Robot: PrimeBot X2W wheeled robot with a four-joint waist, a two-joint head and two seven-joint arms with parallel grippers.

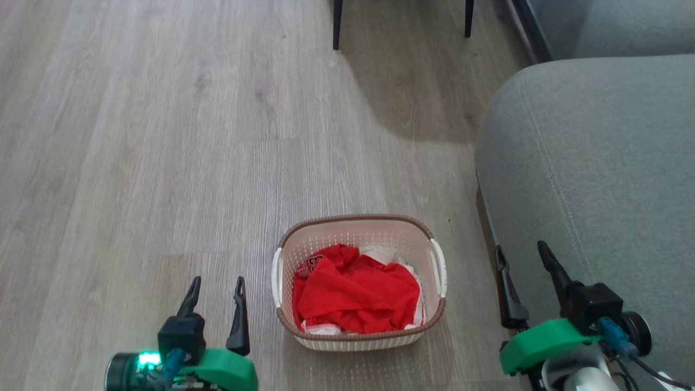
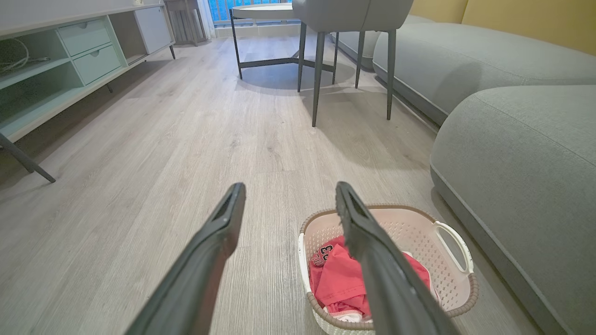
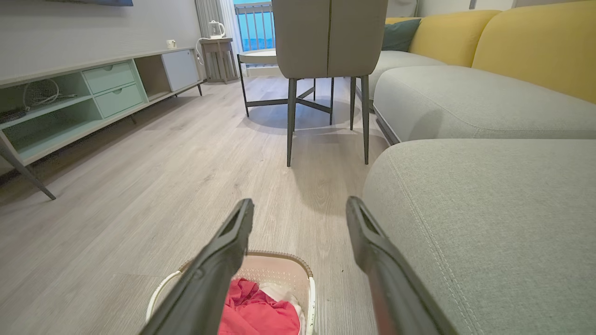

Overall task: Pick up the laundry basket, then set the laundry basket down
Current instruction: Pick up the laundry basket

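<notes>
Grey wood-plank floor ran under and all round the laundry basket. Big grey sofa sat just right of the basket, with a narrow strip of floor between them, not touching. Its yellow back cushions were far beyond the basket on the right. Long low cabinet with pale green drawers stood well apart from the basket, far to its left. Grey chair on thin dark legs stood beyond the basket, well apart. Round table was past the chair, further again from the basket.

The basket stood upright on the floor: cream perforated walls, brown woven-look rim, a white handle on its right side and one on its left. Nothing gripped it.

Left gripper hung just left of the basket, near the left handle but apart from it, with its fingers spread wide and nothing between them. Right gripper hung right of the basket, over the sofa's edge and apart from the basket, also wide and empty. The height of either gripper above the basket rim couldn't be told.

Crumpled red garment filled most of the basket, with dark print near the left end. White cloth peeked out under it at the basket's far right and along the near edge. Small green light glowed on the left wrist, left of the basket.
</notes>
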